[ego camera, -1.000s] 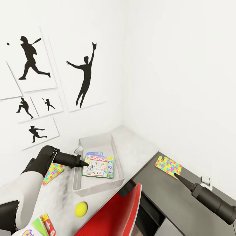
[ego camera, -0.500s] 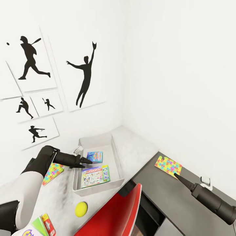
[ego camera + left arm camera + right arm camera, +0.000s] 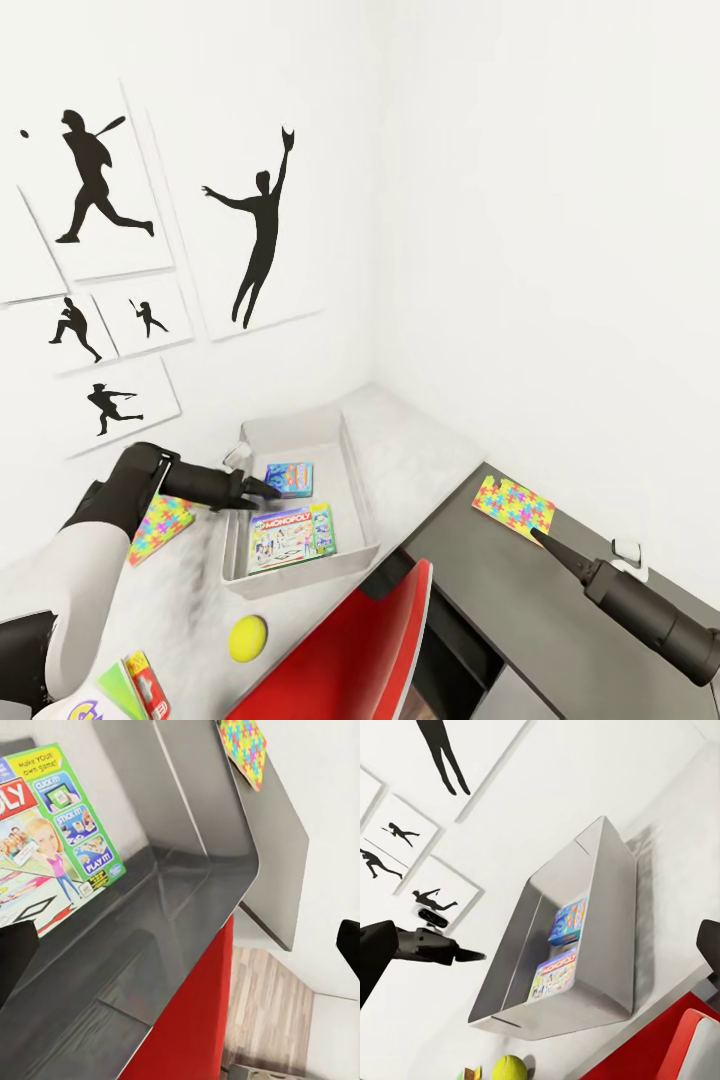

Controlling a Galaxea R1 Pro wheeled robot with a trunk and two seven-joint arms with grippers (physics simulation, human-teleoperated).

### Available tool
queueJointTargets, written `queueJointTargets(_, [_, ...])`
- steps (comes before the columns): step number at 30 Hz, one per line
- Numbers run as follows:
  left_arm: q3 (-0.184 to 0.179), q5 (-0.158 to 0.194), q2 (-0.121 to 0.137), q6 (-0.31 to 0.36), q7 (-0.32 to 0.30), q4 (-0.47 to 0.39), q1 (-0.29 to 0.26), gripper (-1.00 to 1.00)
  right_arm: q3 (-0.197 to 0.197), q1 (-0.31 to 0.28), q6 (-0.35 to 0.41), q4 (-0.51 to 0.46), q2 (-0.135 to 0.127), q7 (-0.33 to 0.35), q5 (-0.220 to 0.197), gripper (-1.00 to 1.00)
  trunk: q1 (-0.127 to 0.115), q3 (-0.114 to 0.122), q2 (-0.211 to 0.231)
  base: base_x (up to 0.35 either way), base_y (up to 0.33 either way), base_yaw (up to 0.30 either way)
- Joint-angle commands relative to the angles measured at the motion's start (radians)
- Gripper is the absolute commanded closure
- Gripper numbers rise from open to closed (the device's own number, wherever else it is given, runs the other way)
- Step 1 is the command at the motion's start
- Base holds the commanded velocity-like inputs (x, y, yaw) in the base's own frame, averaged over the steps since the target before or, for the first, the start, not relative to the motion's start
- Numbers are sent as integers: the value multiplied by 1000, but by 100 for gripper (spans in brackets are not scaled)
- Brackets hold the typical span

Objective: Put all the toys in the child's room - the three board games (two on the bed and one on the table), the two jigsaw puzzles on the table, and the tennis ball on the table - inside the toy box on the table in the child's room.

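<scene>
Table [image 3: 420,450]: in my head view, toy box [image 3: 355,480] sits on it near the corner.
Box: Monopoly game [image 3: 292,535] and blue game [image 3: 290,478] lie flat inside (right wrist view confirms both).
Chair [image 3: 350,650]: red, against table's near edge.
Left gripper [image 3: 268,489]: over box's left wall, beside blue game; jaws apart, empty.
Right gripper [image 3: 535,535]: tip in the air, clear of puzzle [image 3: 513,506] on dark cabinet [image 3: 520,620]; grip I can't tell.
Outside the box: second puzzle [image 3: 160,527], Skip-Bo [image 3: 125,690], ball [image 3: 247,637].
</scene>
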Motion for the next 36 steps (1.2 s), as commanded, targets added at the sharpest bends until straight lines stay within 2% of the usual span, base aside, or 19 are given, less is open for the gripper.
queueJointTargets(1, [4,-9,1,10,-10,-2,-1,-100,-1,-1,6,0,0,1,-3,-100,1,-2,-2,0,0,0])
queueJointTargets(6, [6,-4,25,10,-23,-6,-7,-100,-1,-1,6,0,0,2,-3,-100,1,-2,-2,0,0,0])
queueJointTargets(9, [7,0,58,10,-59,-8,-11,-100,-1,-1,3,0,0,2,-3,-100,1,-2,-2,0,0,0])
queueJointTargets(12, [11,4,84,10,-59,-18,-12,-100,-1,-1,0,1,0,3,-2,-100,1,-2,-2,0,0,0])
queueJointTargets(13, [11,4,84,10,-59,-18,-12,-100,-1,-1,0,1,0,3,-2,-100,1,-2,-2,0,0,0])
queueJointTargets(14, [20,13,101,10,-59,-37,-13,-100,-1,0,-1,1,0,3,-2,-100,1,-2,-2,0,0,0])
queueJointTargets(16, [35,31,116,10,-59,-63,-13,-100,-1,0,-3,1,0,3,-2,-100,1,-2,-2,0,0,0])
queueJointTargets(18, [57,57,130,10,-59,-91,-13,-100,-1,0,-3,2,0,3,-2,-100,1,-2,-2,0,0,0])
queueJointTargets(19, [79,89,144,10,-59,-117,-12,-100,-1,0,-3,3,0,3,-2,-100,1,-2,-2,0,0,0])
queueJointTargets(22, [103,142,171,10,-59,-144,-9,-100,-1,-1,-3,5,0,3,-1,-100,1,-2,-2,0,0,0])
queueJointTargets(23, [112,176,193,10,-59,-154,-8,-100,-1,0,-2,5,0,3,-2,-100,1,-2,-2,0,0,0])
queueJointTargets(29, [127,262,264,10,-59,-167,-1,-100,-1,0,-2,6,0,4,-3,-100,1,-2,-2,0,0,0])
queueJointTargets(30, [130,290,285,9,-59,-169,3,-100,-1,0,-1,6,0,4,-3,-100,1,-2,-2,0,0,0])
queueJointTargets(31, [130,290,285,9,-59,-169,3,-100,-1,0,-1,6,0,4,-3,-100,1,-2,-2,0,0,0])
queueJointTargets(33, [131,318,306,9,-59,-170,10,-100,-1,0,0,6,0,4,-3,-100,1,-2,-2,0,0,0])
queueJointTargets(34, [132,345,326,8,-59,-171,24,-100,-1,0,0,7,0,4,-3,-100,1,-2,-2,0,0,0])
queueJointTargets(36, [133,369,344,7,-59,-171,43,-100,-1,0,1,7,0,4,-4,-100,1,-2,-2,0,0,0])
